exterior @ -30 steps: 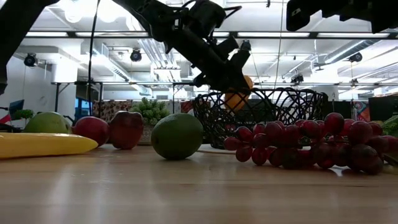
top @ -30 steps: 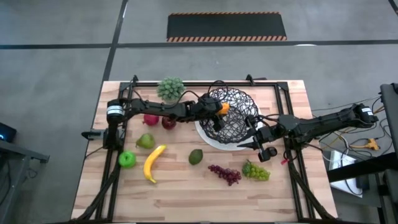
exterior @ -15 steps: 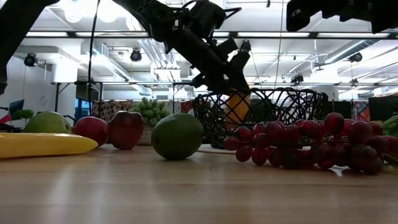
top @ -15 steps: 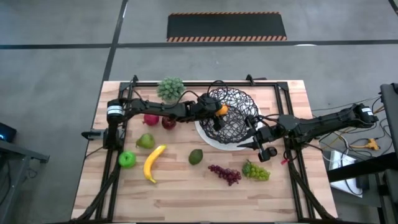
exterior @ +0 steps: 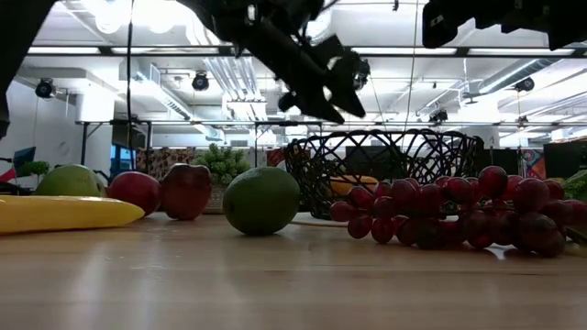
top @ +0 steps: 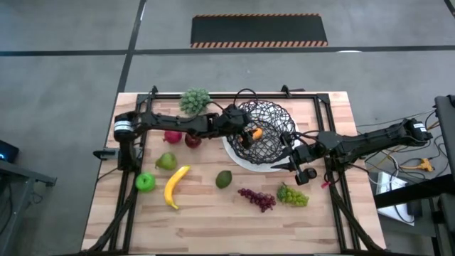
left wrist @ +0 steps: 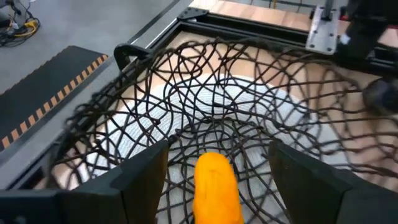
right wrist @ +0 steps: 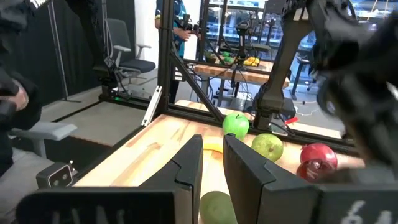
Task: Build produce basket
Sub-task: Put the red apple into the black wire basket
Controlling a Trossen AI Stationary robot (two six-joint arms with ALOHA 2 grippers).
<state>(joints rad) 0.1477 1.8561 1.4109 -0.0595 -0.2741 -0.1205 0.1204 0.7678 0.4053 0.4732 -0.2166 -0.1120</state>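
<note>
The black wire basket stands on its white plate at the table's far middle. The orange carrot lies inside it on the bottom. My left gripper hovers open above the basket's left rim; its fingers stand apart on either side of the carrot, which lies below them, clear of both. My right gripper waits right of the basket, fingers a narrow gap apart. Banana, green apple, pear, two red apples, avocado, purple grapes and green grapes lie on the table.
A leafy potted plant stands at the far edge, left of the basket and close behind my left arm. A black frame runs along the table's sides. Bare wood stretches along the near edge, in front of the fruit.
My left gripper has let go of the carrot, which has dropped out of the hold and now lies on the basket's bottom. The gripper has risen and drawn back a little toward the table's left.
</note>
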